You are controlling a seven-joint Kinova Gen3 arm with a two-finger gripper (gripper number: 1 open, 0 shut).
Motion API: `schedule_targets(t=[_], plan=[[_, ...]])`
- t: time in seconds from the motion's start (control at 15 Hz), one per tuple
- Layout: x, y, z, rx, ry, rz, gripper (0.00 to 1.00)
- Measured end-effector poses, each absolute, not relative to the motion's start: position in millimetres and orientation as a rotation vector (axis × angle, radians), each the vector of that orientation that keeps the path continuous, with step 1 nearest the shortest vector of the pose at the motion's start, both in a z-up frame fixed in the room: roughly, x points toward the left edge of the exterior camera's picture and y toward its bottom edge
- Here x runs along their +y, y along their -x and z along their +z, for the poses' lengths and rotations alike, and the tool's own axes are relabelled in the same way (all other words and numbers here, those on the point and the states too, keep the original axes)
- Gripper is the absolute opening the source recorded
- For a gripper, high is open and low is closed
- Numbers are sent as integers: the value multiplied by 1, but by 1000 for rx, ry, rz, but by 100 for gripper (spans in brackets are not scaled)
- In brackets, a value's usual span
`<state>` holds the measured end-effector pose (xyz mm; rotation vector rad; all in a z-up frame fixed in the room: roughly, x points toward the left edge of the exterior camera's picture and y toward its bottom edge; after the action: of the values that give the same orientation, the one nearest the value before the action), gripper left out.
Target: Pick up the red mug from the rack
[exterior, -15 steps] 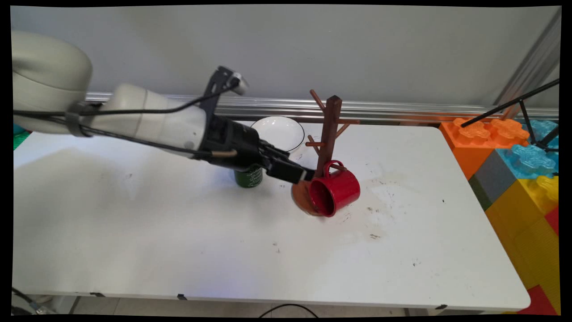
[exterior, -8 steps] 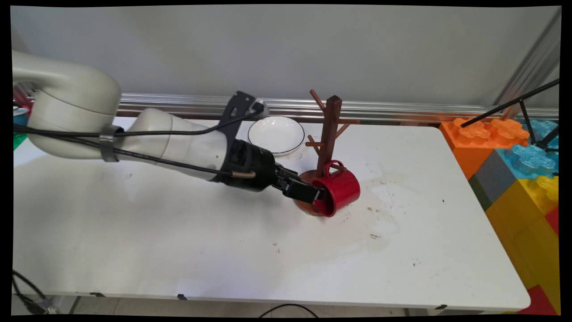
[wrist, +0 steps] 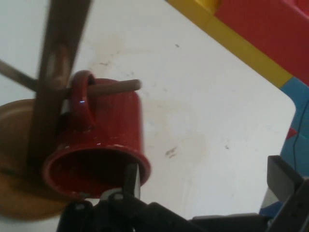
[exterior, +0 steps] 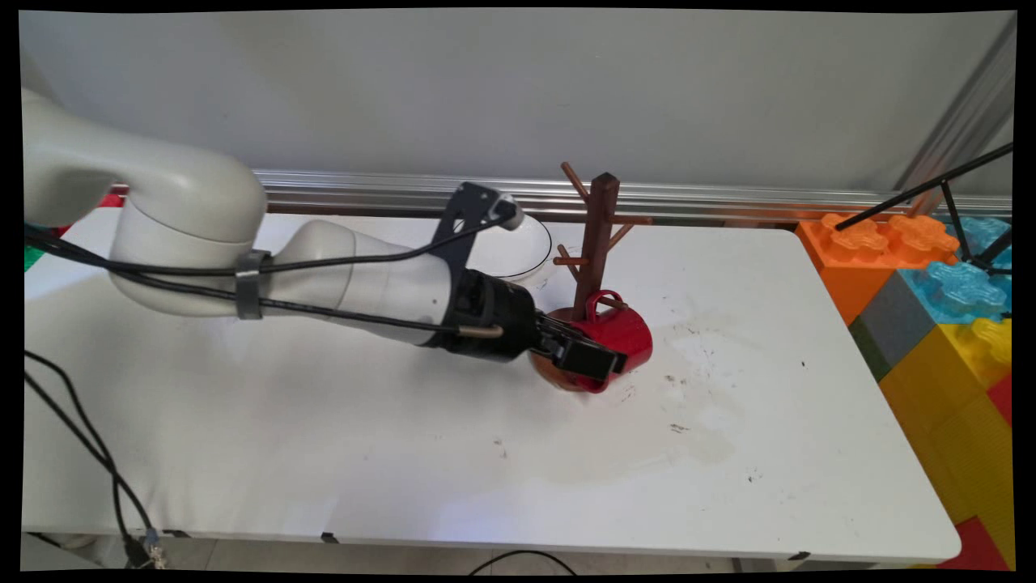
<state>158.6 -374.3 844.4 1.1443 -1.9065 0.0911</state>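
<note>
My gripper (exterior: 609,362) is spread open at the mouth of the red mug (exterior: 623,336), one finger (wrist: 131,180) inside the rim, the other outside. The mug hangs by its handle on a low peg of the wooden mug tree (exterior: 597,243), lying sideways, mouth toward me. Open table (exterior: 728,453) lies right; a white bowl (exterior: 530,243) sits behind.

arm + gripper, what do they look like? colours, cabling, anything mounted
White rounded arm, no lettering in view. Black wrist section, black two-finger gripper with blocky links. Black cables run along the arm, held by a grey strap. A black bracket on the wrist carries a small white-tipped unit.
</note>
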Motion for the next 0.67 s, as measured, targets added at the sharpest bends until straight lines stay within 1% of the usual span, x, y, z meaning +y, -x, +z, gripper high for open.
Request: schedule_targets(t=[0.33, 0.67], plan=[[-368, -142, 843, -1909, -1089, 84, 100], [-369, -143, 831, -1934, -1089, 107, 100]])
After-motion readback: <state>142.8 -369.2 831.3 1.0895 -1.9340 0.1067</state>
